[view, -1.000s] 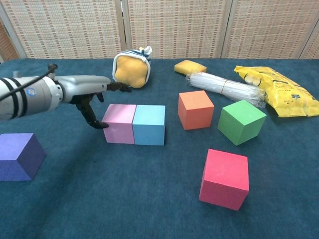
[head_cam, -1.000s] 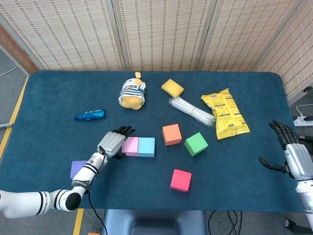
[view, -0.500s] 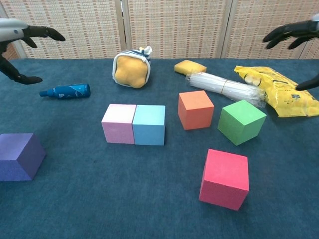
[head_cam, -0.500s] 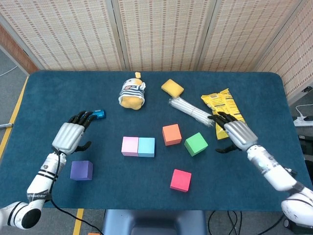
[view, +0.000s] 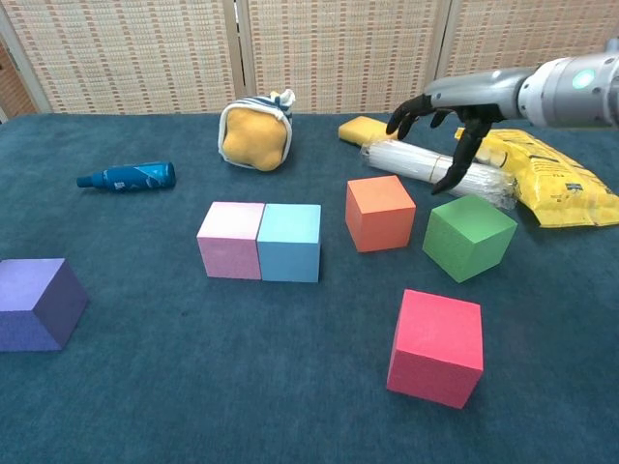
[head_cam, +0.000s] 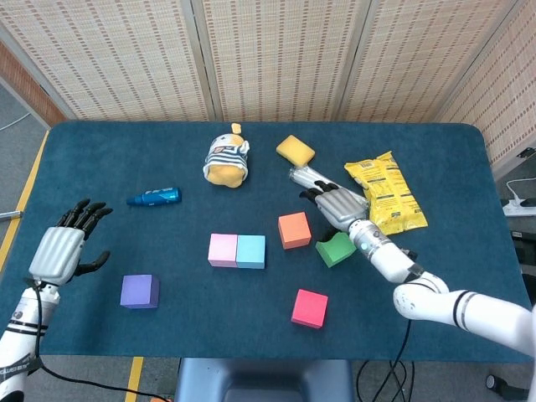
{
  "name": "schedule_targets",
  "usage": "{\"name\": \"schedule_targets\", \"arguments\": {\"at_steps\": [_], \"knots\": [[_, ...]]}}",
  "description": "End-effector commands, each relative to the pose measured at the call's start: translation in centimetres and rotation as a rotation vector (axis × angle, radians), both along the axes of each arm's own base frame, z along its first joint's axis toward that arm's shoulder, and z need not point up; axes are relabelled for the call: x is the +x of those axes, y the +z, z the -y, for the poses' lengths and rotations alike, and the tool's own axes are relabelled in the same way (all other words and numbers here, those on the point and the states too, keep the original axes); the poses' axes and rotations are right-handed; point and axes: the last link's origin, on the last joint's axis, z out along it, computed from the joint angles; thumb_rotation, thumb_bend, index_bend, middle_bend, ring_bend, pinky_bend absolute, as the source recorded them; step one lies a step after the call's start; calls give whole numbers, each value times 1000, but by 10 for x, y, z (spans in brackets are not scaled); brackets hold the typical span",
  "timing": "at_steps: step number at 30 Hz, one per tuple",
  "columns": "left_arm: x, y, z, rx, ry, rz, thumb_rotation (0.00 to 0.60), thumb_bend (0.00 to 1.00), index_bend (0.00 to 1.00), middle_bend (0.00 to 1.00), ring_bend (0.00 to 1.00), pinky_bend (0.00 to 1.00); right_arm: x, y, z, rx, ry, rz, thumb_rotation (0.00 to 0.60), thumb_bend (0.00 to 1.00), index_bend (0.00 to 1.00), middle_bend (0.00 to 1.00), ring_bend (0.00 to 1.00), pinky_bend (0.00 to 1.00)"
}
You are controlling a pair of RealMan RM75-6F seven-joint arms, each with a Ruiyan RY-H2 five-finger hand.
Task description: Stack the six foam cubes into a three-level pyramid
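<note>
Red cube (view: 436, 347) sits nearest, purple cube (head_cam: 139, 291) off by itself near the left hand (head_cam: 59, 253), which has backed away to the table edge, fingers spread, empty. Pink cube (view: 231, 239) and blue cube (view: 289, 242) touch, so base started. Right hand (view: 447, 108) swung in, fingers apart, hovering over orange cube (view: 379, 211) and green cube (view: 469, 236); probably grabbing one next.

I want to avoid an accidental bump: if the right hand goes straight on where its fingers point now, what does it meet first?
Probably the orange cube. The right hand hangs open above and behind it, fingers pointing down and leftward, between it and the green cube. Depth is unclear, so it might instead pass into the gap.
</note>
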Motion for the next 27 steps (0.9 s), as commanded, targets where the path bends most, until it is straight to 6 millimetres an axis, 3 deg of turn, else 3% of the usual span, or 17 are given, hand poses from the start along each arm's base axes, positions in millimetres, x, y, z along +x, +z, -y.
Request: {"name": "schedule_targets", "arguments": {"at_steps": [1, 12, 17, 22, 27], "knots": [[-10, 2, 9, -2, 6, 3, 600, 307, 182, 127, 56, 173, 10, -26, 4, 21, -8, -30, 600, 198, 286, 285, 127, 246], [-19, 1, 25, -23, -3, 28, 600, 306, 184, 125, 55, 174, 21, -55, 6, -2, -44, -45, 600, 199, 358, 323, 169, 246], [-21, 0, 28, -34, -5, 36, 600, 306, 183, 123, 55, 174, 20, -63, 9, -24, -78, -39, 600, 198, 450, 367, 221, 246], [-24, 1, 30, -30, 0, 45, 600, 307, 182, 123, 55, 175, 22, -57, 5, -62, -108, -13, 600, 198, 591, 480, 316, 246], [-27, 2, 32, -28, 9, 48, 600, 306, 180, 123, 50, 175, 28, -41, -14, -77, -135, 8, 600, 199, 612, 494, 326, 246]]}}
